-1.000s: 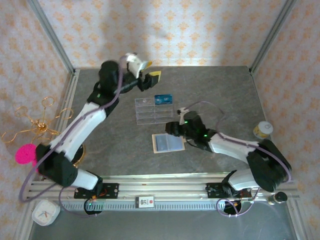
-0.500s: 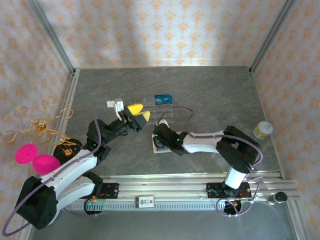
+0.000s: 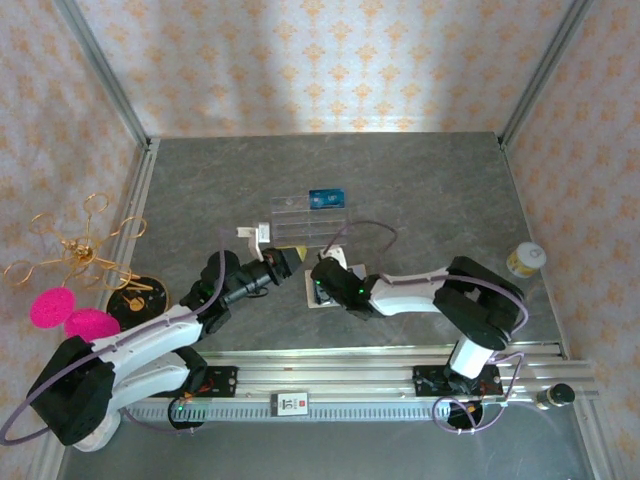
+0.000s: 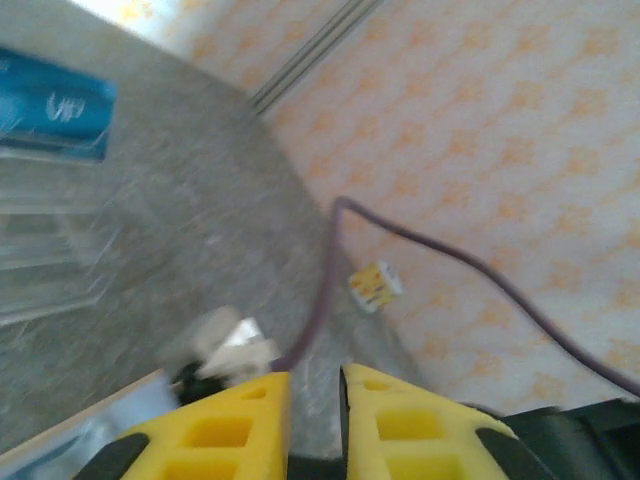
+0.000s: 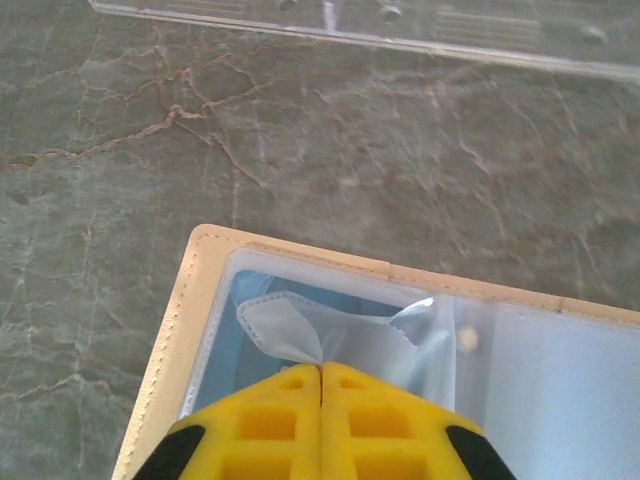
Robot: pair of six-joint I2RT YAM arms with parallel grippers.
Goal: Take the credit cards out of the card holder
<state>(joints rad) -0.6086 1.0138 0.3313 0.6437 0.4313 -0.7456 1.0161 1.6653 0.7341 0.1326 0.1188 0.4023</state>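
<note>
**Right gripper pinching at the open card holder, left gripper moving beside it**

Top view: the cream card holder [image 3: 311, 298] lies open on the grey, stone-veined bench [image 3: 430, 190], near the clear plastic tray [image 3: 295, 222]. One of the blue credit cards [image 3: 326, 197] lies at the tray's far right corner. The right gripper [image 3: 322, 290] is down on the holder, and the left gripper [image 3: 287, 260] is just beside it. Left wrist: the yellow fingers [image 4: 385, 420] are drawn almost together, with nothing visible between them. Right wrist: the fingers are clenched tip to tip on a crumpled flap of pocket film [image 5: 285, 330]. A blue card sits beneath the film, inside the stitched beige rim. The cards look light, stiff and slick, while the film is soft and gives. A bare card edge would likely make a better hold, and the light holder may lift unless pinned.
</note>
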